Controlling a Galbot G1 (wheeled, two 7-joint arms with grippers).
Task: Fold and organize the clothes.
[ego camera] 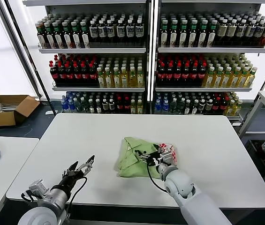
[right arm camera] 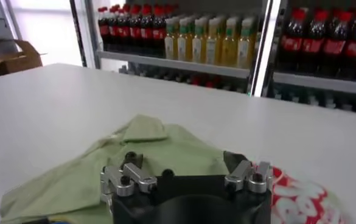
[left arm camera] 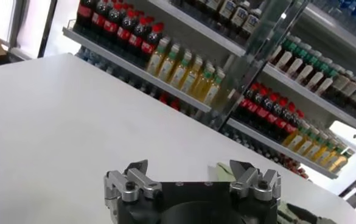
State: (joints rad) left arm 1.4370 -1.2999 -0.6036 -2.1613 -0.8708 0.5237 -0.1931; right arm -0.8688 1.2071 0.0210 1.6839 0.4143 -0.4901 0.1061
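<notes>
The polo shirt [ego camera: 139,157] lies bunched mid-table [ego camera: 76,140], right gripper [ego camera: 152,158] spread open over its right part, seemingly about to pinch a fold, next needing clean edge purchase; left gripper [ego camera: 81,168] open, idle near the front edge; bottle shelves [ego camera: 94,51] behind, nothing obstructing.

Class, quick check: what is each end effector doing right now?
Left end effector: open, holding nothing, over bare table.
Right end effector: open, over the green polo shirt, not gripping it.
</notes>
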